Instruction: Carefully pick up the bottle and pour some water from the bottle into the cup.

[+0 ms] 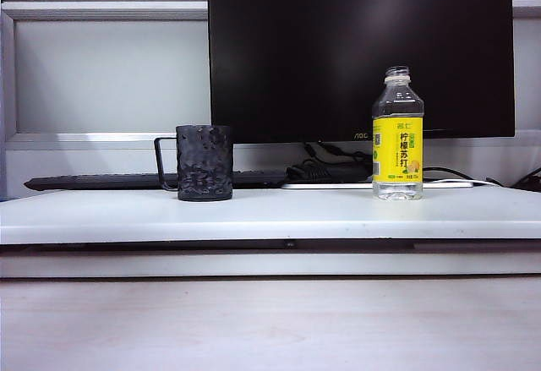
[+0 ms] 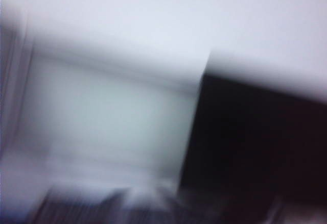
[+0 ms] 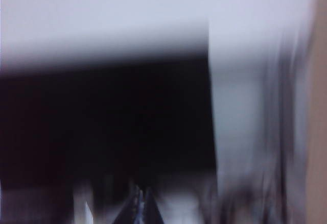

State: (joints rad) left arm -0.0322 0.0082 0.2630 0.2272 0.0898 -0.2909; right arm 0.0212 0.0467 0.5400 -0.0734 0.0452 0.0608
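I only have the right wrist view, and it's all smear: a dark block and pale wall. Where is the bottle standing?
Observer: The bottle stands upright on the white shelf, right of the middle in the exterior view, in front of the monitor.
Operator: And the cup?
Observer: The cup stands on the same shelf, left of the bottle and well apart from it, handle pointing left.
Operator: Is either gripper near them?
Observer: No arm shows in the exterior view. The right gripper shows only in your view, shut. I can't make out the left gripper in its blurred wrist view.
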